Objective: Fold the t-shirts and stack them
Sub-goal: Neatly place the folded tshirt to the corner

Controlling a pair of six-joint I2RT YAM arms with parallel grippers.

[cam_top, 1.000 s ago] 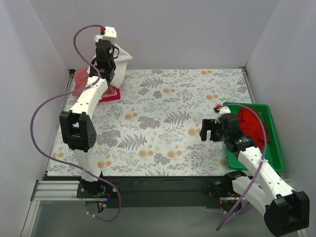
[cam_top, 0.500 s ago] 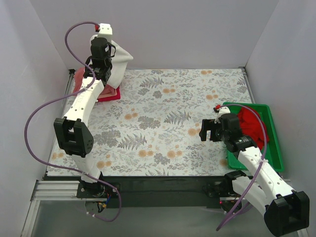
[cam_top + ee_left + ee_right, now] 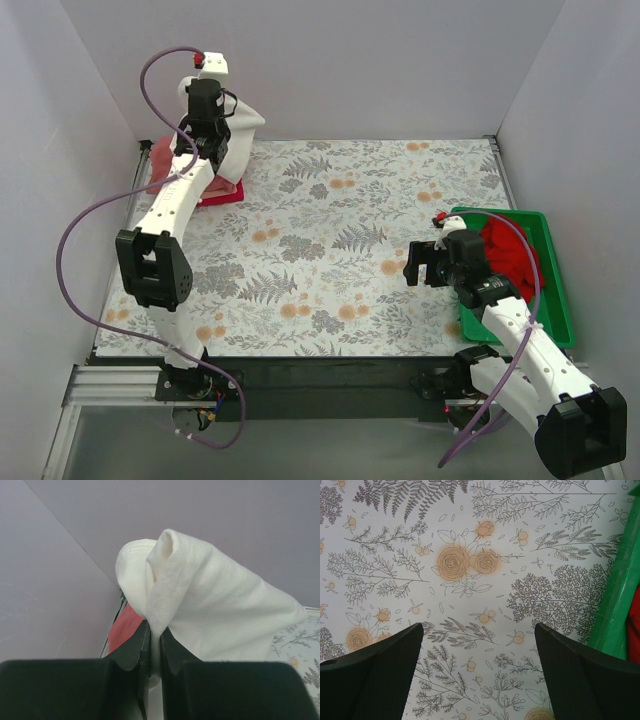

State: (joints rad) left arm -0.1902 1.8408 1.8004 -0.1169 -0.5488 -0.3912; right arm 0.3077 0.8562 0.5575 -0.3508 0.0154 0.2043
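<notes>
I see left gripper (image 3: 154, 632) clamped on white t-shirt (image 3: 210, 605), raised over far-left corner, probably above the folded pile (image 3: 160, 158); right gripper (image 3: 479, 627) spread wide near right edge. Red t-shirt (image 3: 508, 250) in green tray (image 3: 556, 300).

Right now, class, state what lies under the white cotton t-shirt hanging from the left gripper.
A stack of folded pink and red t-shirts shows beneath the white cotton t-shirt. Its middle is covered, so the count cannot be told.
</notes>
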